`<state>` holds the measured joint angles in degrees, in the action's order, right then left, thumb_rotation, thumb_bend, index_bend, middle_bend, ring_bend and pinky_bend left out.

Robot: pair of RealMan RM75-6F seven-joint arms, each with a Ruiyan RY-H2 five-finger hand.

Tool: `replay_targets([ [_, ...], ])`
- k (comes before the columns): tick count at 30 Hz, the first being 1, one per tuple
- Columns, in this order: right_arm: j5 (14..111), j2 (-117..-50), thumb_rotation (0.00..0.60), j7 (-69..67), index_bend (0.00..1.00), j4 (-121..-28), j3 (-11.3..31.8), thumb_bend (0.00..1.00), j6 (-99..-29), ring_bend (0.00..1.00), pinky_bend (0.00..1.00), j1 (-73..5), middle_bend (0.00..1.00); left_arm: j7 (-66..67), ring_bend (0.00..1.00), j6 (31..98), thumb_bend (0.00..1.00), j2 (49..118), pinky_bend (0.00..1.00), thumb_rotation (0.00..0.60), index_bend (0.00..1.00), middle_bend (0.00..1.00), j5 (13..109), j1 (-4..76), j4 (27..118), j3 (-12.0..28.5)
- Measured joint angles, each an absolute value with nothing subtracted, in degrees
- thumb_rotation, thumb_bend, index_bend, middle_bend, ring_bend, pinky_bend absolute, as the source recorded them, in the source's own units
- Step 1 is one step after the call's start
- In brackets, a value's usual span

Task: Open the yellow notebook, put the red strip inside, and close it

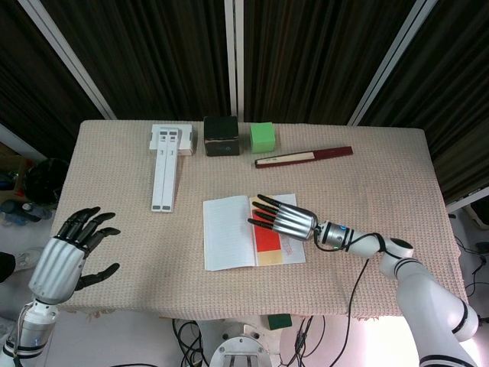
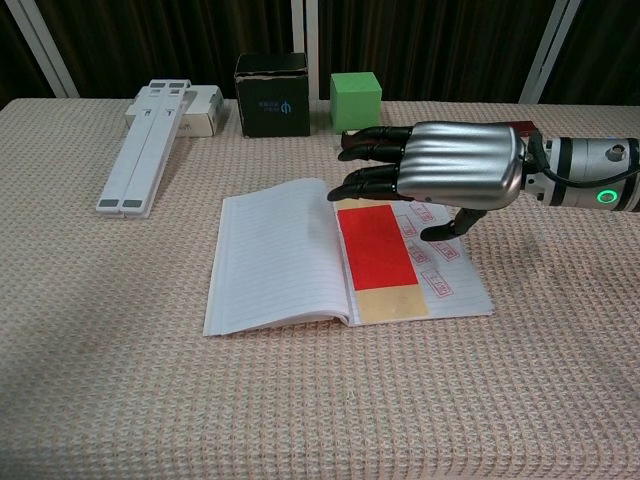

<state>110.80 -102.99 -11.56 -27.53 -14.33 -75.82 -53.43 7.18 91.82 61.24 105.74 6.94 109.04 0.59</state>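
Observation:
The notebook (image 1: 229, 233) (image 2: 275, 260) lies open near the table's middle, lined white pages up. On its right page the red strip (image 1: 267, 241) (image 2: 376, 247) lies flat atop a tan strip. My right hand (image 1: 286, 218) (image 2: 440, 170) hovers above the right page, fingers extended toward the left and holding nothing, its thumb pointing down near the page. At the front-left table edge my left hand (image 1: 65, 256) is open with fingers spread; it shows only in the head view.
At the back stand a white folded stand (image 1: 166, 168) (image 2: 150, 140), a black box (image 1: 221, 135) (image 2: 271, 94) and a green cube (image 1: 262, 136) (image 2: 356, 100). A dark red and cream bar (image 1: 303, 157) (image 2: 400, 133) lies behind the notebook.

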Motion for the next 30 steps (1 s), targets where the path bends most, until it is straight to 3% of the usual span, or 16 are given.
replay_targets([
  [4, 108.8, -104.5, 0.6, -10.6, 0.0, -28.6, -12.5, 0.06, -74.0, 0.0, 0.0, -53.0, 0.05, 7.2, 0.13, 92.0, 0.03, 61.1, 0.18, 0.6, 0.36, 0.22, 105.6, 6.8, 109.1, 0.6],
  [30, 107.8, -107.8, 0.6, -9.8, 0.0, -29.0, -10.7, 0.06, -72.4, 0.0, 0.0, -54.5, 0.05, 5.9, 0.13, 92.7, 0.03, 61.4, 0.18, 0.6, 0.36, 0.22, 105.4, 6.3, 107.7, 0.3],
])
